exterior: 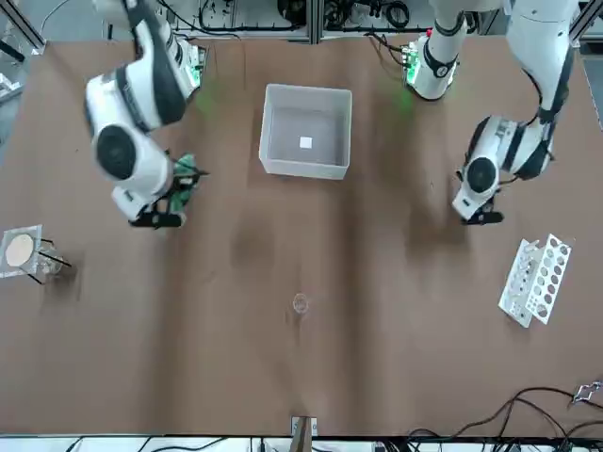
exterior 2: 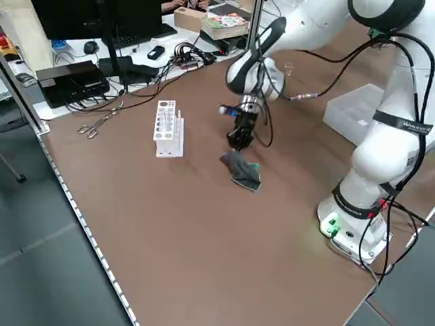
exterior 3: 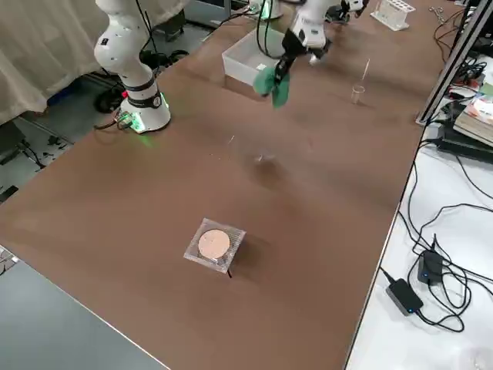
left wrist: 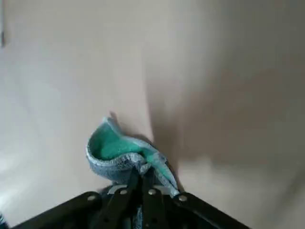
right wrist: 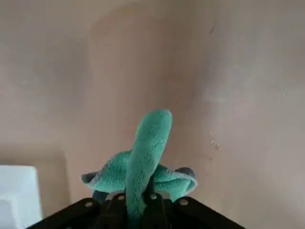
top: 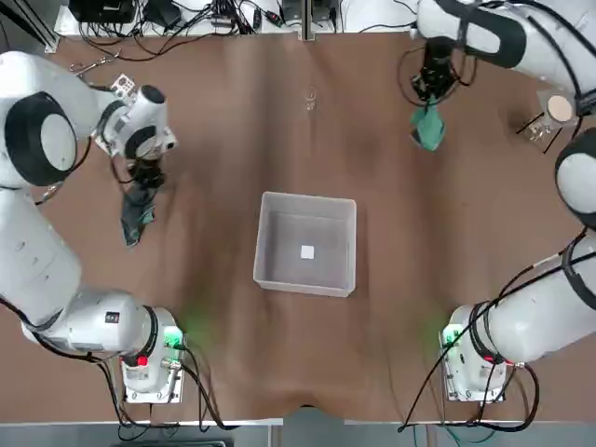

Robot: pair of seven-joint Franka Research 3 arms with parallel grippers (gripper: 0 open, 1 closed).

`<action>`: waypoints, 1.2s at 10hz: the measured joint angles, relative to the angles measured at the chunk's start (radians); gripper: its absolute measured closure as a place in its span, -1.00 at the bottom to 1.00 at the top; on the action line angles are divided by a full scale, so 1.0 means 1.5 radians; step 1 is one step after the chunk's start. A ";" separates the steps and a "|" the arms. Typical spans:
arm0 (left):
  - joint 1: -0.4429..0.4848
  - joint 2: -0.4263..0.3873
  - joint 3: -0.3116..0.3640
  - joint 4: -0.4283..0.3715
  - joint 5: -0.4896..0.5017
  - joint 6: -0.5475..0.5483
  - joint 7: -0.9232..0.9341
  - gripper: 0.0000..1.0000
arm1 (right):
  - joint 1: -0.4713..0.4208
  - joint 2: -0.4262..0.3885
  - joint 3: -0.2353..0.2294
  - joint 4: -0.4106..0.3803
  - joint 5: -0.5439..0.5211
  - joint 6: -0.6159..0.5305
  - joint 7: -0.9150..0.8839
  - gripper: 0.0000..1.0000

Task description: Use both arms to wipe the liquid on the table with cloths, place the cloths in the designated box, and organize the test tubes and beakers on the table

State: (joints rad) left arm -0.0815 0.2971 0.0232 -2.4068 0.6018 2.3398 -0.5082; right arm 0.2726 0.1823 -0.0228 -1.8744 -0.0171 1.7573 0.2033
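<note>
Even overhead light falls on my desk (top: 298, 112), brown and matte with no glare. Soft shadows pool under my arms, broad and smeared in the front view. Both wrist views look washed-out and pale, the cloths sharp, the desk behind soft. Green lamps glow at both arm bases.

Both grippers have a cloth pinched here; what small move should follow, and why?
Probably carry the right gripper, shut on the green cloth hanging clear of the table, toward the empty box. The left gripper is shut on the dark cloth, which still trails on the table.
</note>
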 joint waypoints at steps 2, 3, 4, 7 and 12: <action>-0.001 -0.001 -0.101 0.024 -0.052 0.001 -0.061 0.90 | -0.067 0.002 0.000 -0.100 0.000 0.130 -0.070 0.84; -0.003 0.000 -0.151 0.040 -0.062 0.001 -0.118 0.90 | -0.085 0.003 0.001 -0.151 0.000 0.196 -0.083 0.84; -0.006 0.001 -0.195 0.058 -0.065 0.001 -0.176 0.90 | -0.101 0.005 0.001 -0.196 0.000 0.247 -0.089 0.84; -0.009 0.027 -0.252 0.098 -0.066 -0.003 -0.273 0.90 | -0.175 0.028 0.002 -0.244 0.000 0.291 -0.132 0.84; 0.026 0.045 -0.135 0.104 -0.066 -0.053 -0.176 0.90 | -0.351 0.105 0.003 -0.259 0.003 0.451 -0.421 0.84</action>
State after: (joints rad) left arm -0.0432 0.3642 -0.1797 -2.2506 0.5024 2.2602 -0.7718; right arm -0.2541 0.3394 -0.0182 -2.2626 -0.0126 2.4338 -0.4275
